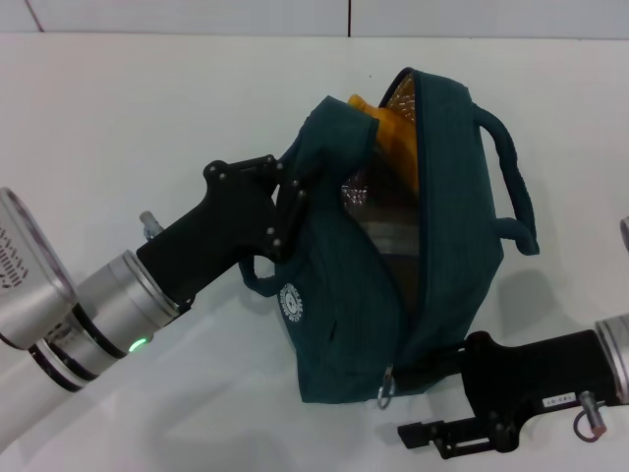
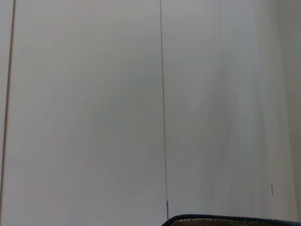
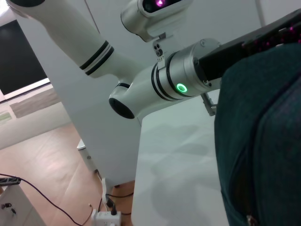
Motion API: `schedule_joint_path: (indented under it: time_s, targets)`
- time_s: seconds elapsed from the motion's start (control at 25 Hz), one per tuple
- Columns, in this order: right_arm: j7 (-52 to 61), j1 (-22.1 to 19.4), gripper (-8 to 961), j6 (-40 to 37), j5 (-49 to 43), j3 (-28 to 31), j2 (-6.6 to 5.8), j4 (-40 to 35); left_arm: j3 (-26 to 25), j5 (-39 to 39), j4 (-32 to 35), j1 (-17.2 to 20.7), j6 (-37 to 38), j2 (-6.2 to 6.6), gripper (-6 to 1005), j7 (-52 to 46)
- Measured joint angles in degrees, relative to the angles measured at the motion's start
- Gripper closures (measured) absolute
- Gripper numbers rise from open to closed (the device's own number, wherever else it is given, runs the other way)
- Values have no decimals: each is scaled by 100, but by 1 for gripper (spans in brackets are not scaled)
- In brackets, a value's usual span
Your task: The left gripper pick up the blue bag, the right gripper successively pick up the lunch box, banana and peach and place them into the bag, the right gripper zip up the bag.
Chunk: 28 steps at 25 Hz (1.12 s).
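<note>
White tabletop (image 1: 118, 128) spreads bare around the blue bag (image 1: 339, 324), which sits near the middle, with open surface on its left side and beyond it up to the table's far edge, where a pale wall begins. To the bag's right the surface is also free, apart from one rope-like handle (image 1: 511, 187) that loops out from that side. The near side is the crowded one, since both arms reach in from there.

The bag's mouth gapes along its top, showing silver foil lining (image 1: 378, 221). Inside, at the far end of the opening, the banana (image 1: 393, 138) pokes up, orange-yellow against the lining. A metal ring pull (image 1: 386, 393) hangs at the near end of the zip, and a round white logo (image 1: 291, 302) marks the bag's left flank.

The left gripper (image 1: 292, 202) is clenched on the bag's left rim, bunching the fabric and holding it raised. The right gripper (image 1: 442, 366) is at the bag's near-right corner, close beside the ring pull; its fingers are partly open. From the right wrist view, the bag's fabric (image 3: 263, 141) fills the foreground with the left arm (image 3: 183, 77) beyond it.
</note>
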Motion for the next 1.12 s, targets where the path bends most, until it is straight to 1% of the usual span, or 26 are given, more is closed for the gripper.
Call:
schedule_joint_path:
  time_s: [0.2,0.44,0.72,0.92,1.0,1.12]
  targets:
    - [-2,146,368,254,347,-718,-1,-46,-14,-11,1,-19,-12,0,907,4]
    - [-72,331,368,301,641,-1239,-1,-55,-28,-52,16,-31,-20,0,906,88]
    - [-674,306,369,313,1016,-1301,-1,-61,-89,-65,2,-29,-27,0,904,88]
    - [-724,299,368,261,1073,-1346,-4,-61,-91,-69,1,-48,-29,0,903,78]
    - [-713,291,368,247,1073,-1368,-18,-63,-91,-70,1,-50,-29,0,903,70]
    - [-700,215,368,230,1072,-1353,-72,-69,-91,-71,1,-51,-29,0,902,60]
